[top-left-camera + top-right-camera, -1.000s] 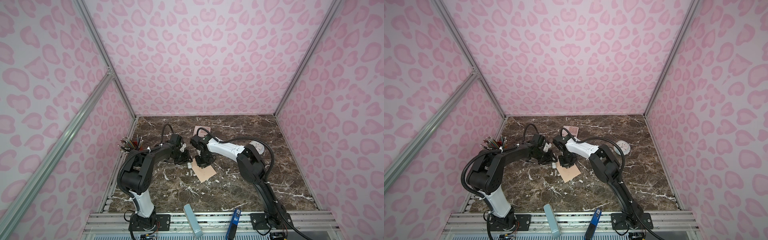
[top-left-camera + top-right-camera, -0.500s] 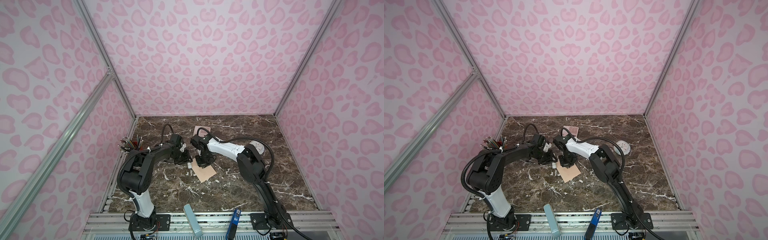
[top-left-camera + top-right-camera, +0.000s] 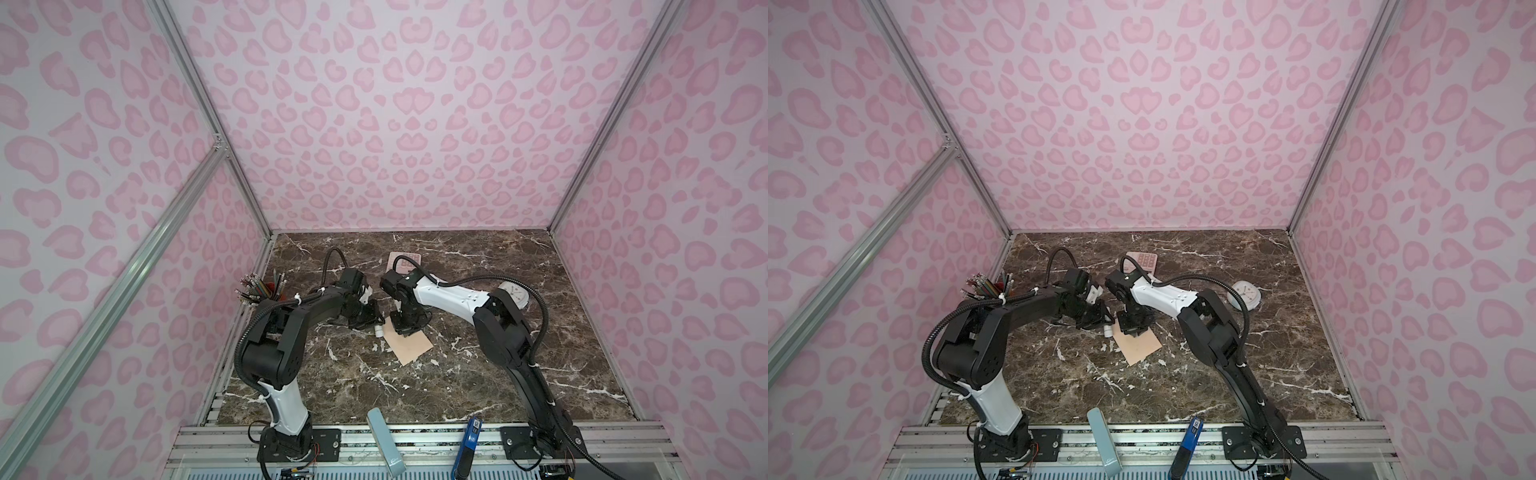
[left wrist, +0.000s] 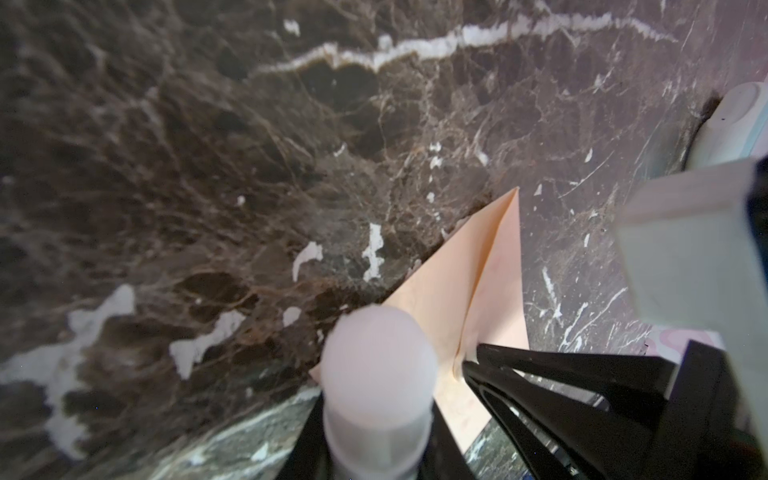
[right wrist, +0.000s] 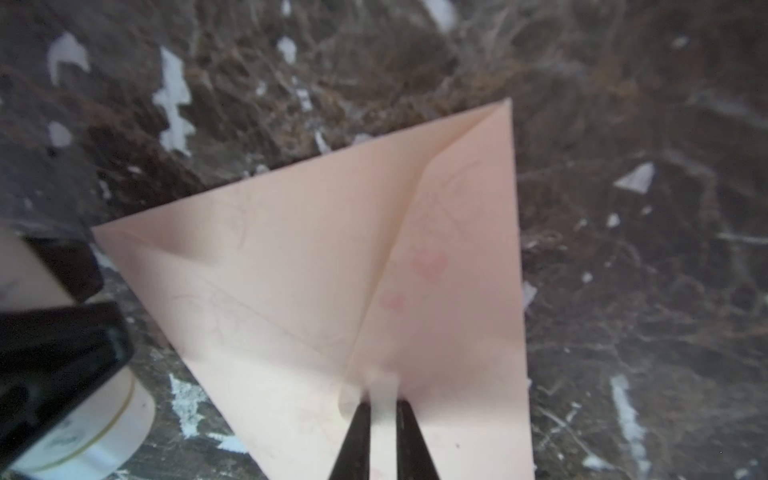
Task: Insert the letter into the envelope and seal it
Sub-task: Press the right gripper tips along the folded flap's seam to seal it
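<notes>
The envelope (image 3: 409, 344) lies flat near the middle of the marble table (image 3: 478, 374), turned askew so that one corner points toward the near edge; in the right wrist view its pointed flap (image 5: 291, 257) is folded down over the body. The right gripper (image 5: 382, 409) stands on the flap's point with its fingers (image 5: 359, 440) almost together, and only a thin strip of paper shows between them; whether they pinch the flap or only press on it I cannot tell. In both top views this gripper covers the envelope's far part.

Just left of it, the left gripper (image 3: 371, 322) is clamped on a white tube (image 3: 379, 331); the tube's end sits at the envelope's left corner, and I cannot tell whether they touch. The two grippers stand close together.

Farther out, a pink calculator (image 3: 405, 261) lies behind the right arm, toward the far wall; a white clock (image 3: 515, 294) sits well to the right; a cup of pencils (image 3: 259, 286) stands at the left wall; all are well apart from the envelope.
</notes>
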